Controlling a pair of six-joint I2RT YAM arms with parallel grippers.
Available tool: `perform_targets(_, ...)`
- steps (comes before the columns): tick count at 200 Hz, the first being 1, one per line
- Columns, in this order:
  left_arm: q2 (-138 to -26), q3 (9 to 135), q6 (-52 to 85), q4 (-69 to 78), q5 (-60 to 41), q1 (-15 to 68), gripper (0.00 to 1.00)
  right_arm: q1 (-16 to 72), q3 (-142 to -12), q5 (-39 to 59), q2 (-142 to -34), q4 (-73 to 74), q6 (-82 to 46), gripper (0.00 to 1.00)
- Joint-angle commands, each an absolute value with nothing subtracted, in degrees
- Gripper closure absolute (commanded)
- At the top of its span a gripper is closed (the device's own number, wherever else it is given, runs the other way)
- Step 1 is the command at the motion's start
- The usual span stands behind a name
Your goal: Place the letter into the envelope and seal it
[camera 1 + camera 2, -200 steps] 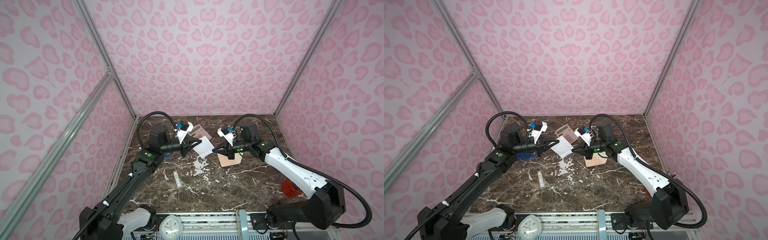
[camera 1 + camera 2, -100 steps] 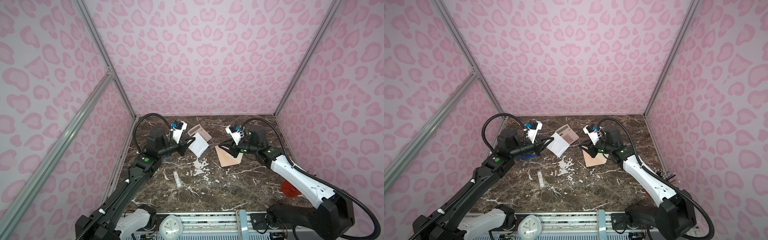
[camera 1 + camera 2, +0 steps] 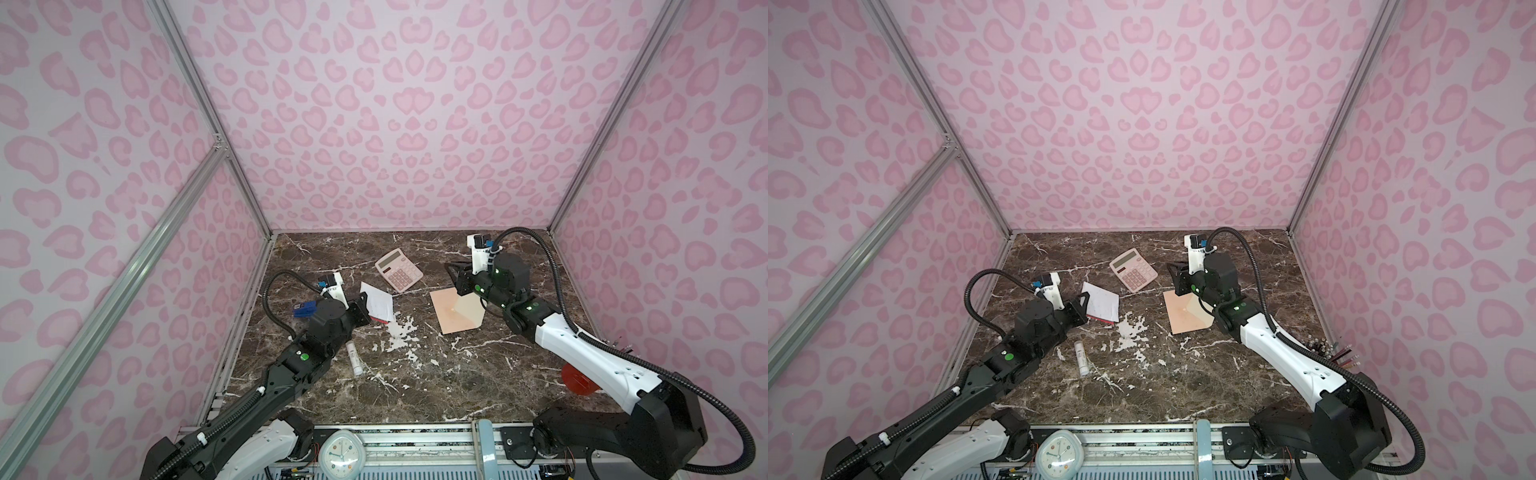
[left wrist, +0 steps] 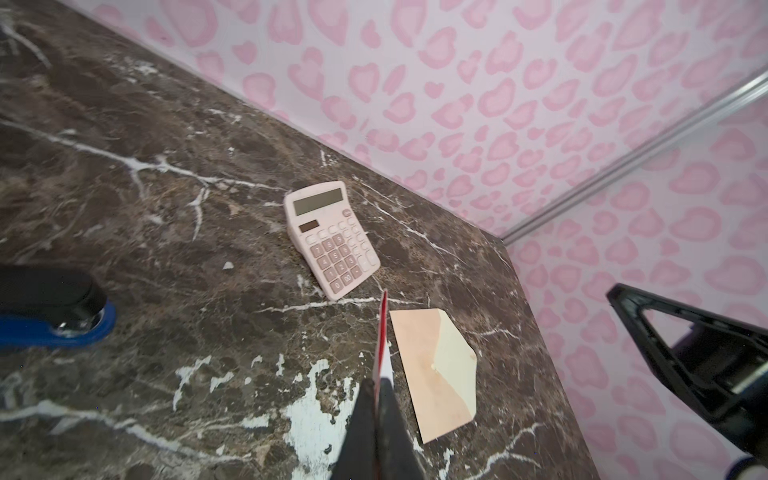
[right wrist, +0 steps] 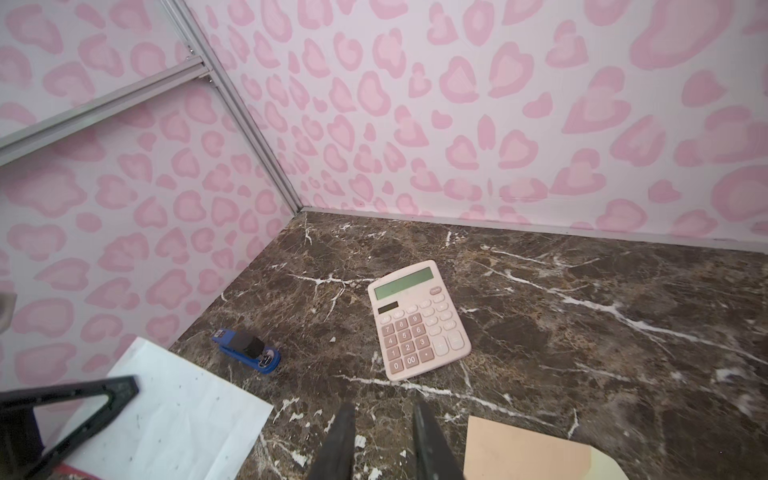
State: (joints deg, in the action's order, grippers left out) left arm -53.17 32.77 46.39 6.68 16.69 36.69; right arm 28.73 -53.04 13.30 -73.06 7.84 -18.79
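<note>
The letter (image 3: 381, 304), white-faced with a red back, is pinched at its near edge by my left gripper (image 3: 365, 311), which is shut on it and holds it above the table left of centre. In the left wrist view the letter (image 4: 381, 332) stands edge-on between the closed fingers. The peach envelope (image 3: 455, 312) lies flat right of centre, its cream flap (image 4: 455, 353) open. My right gripper (image 3: 454, 277) hovers by the envelope's far edge. Its jaws are slightly open with nothing between them, and bare marble shows between the fingertips (image 5: 345, 415).
A pink calculator (image 3: 399, 270) lies behind the letter and envelope. A blue stapler (image 3: 305, 309) sits by the left arm, and a white glue stick (image 3: 354, 359) lies nearer the front. A red object (image 3: 577, 380) shows under the right arm. Pink patterned walls enclose three sides.
The two grippers have drawn apart. The left one pulled back to the left with the letter. The right one backed off to the right and its jaws opened a little.
</note>
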Motion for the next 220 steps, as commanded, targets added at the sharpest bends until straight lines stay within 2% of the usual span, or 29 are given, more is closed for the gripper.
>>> perform_targets(1,-55.11,30.69,55.83,17.48,37.01,41.07,0.96,29.89,-53.26,10.54,-73.65,11.11,-20.71,0.74)
perform_targets(31,-63.18,29.01,63.68,22.79,46.07,44.54,0.96,30.63,-53.53,10.87,-73.99,11.45,-20.74,0.73)
perform_targets(81,-73.46,28.53,75.52,28.10,54.40,44.83,0.96,30.97,-54.63,11.01,-73.44,10.39,-19.73,0.73)
perform_targets(117,-80.58,29.20,84.79,30.45,55.44,44.81,0.96,31.00,-54.54,11.31,-72.69,9.60,-18.95,0.73)
perform_targets(220,-94.68,30.85,93.11,40.96,53.03,44.75,0.96,31.08,-53.84,9.91,-69.53,6.88,-17.60,0.72)
